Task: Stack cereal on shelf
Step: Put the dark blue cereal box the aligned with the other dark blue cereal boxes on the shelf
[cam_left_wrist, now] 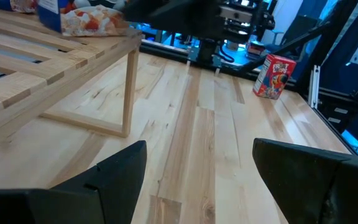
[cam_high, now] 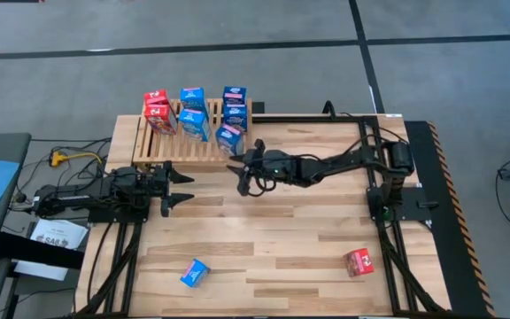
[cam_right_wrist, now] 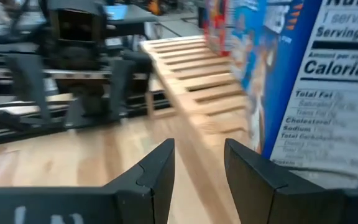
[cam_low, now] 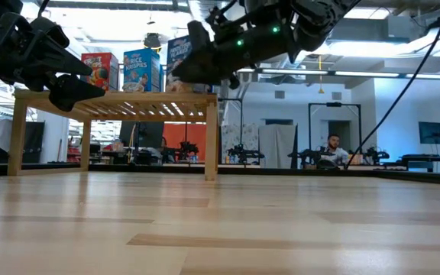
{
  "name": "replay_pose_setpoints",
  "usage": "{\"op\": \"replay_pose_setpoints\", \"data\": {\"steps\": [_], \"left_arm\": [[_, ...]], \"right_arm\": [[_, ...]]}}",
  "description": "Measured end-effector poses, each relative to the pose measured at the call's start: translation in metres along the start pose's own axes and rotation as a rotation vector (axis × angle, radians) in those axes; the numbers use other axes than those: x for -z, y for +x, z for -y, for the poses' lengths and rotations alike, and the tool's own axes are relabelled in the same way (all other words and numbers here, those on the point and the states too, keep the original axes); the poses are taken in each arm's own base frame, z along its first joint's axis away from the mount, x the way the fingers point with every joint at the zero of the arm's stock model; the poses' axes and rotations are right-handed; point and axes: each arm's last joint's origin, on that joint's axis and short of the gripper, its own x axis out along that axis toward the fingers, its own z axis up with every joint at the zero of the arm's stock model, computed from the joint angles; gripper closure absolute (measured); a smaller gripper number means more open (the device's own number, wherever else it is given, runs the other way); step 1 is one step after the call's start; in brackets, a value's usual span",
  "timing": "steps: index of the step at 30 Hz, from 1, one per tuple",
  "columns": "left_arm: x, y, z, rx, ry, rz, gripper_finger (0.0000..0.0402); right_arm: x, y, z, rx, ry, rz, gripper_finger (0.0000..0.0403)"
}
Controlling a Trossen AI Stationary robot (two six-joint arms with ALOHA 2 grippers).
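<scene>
The light-wood slatted shelf (cam_high: pixel 193 142) stands at the table's far left on short legs. Several cereal boxes stand on its slats: red ones (cam_high: pixel 156 111) at its left, blue ones (cam_high: pixel 193 113) in the middle and blue ones (cam_high: pixel 234 106) at its right, with one blue box (cam_high: pixel 229 136) near the right near corner. A blue box (cam_high: pixel 195 272) and a red box (cam_high: pixel 359 262) lie on the tabletop near the near edge. My right gripper (cam_high: pixel 242 174) hovers open just off the shelf's right near corner, holding nothing. My left gripper (cam_high: pixel 181 188) is open, near the shelf's near side.
The right wrist view shows a blue box's side panel (cam_right_wrist: pixel 316 93) close beside my right gripper (cam_right_wrist: pixel 197 162), with the shelf (cam_right_wrist: pixel 191 68) and the left arm (cam_right_wrist: pixel 79 81) beyond. Bare planks (cam_high: pixel 273 239) lie between the arms and the two loose boxes. A person (cam_low: pixel 334 149) sits far behind the table.
</scene>
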Motion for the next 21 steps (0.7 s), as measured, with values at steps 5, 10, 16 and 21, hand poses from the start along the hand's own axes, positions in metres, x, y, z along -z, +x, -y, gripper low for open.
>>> {"op": "replay_pose_setpoints", "data": {"steps": [5,10,16,21], "left_arm": [[0.000,0.000,0.000,0.000,0.000,0.000,0.0118],[0.000,0.000,0.000,0.000,0.000,0.000,0.0118],[0.000,0.000,0.000,0.000,0.000,0.000,0.0118],[0.000,0.000,0.000,0.000,0.000,0.000,0.0118]], "right_arm": [[0.000,0.000,0.002,0.058,0.002,0.002,0.0239],[0.000,0.000,0.000,0.059,0.002,0.005,0.0239],[-0.002,-0.004,-0.014,0.026,-0.006,0.032,0.0239],[-0.001,-0.004,-0.012,0.101,-0.030,0.033,0.0239]]}}
